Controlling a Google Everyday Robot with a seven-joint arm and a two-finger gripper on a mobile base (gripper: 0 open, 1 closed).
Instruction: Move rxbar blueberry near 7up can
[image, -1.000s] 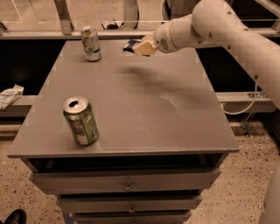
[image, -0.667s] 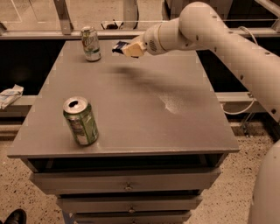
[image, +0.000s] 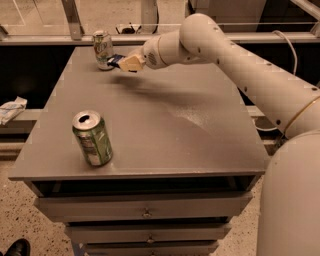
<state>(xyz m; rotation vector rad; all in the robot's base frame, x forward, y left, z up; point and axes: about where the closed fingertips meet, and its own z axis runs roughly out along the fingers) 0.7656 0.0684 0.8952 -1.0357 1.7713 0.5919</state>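
Note:
The 7up can (image: 103, 49), slim and pale green-and-silver, stands upright at the far left corner of the grey table (image: 150, 125). My gripper (image: 125, 62) reaches in from the right on a long white arm and hangs just right of that can, a little above the tabletop. It is shut on the rxbar blueberry (image: 115, 60), whose dark-blue end sticks out to the left of the tan fingers (image: 132, 62), close to the can. Most of the bar is hidden by the fingers.
A deeper green can (image: 92, 138) with a silver top stands near the table's front left. Drawers (image: 145, 212) sit under the tabletop. A crumpled white object (image: 11, 109) lies on a ledge at the left. A shoe tip (image: 17, 247) shows at bottom left.
My gripper has moved left with the bar, from right of the table's far middle to right beside the 7up can. The cans have not moved.

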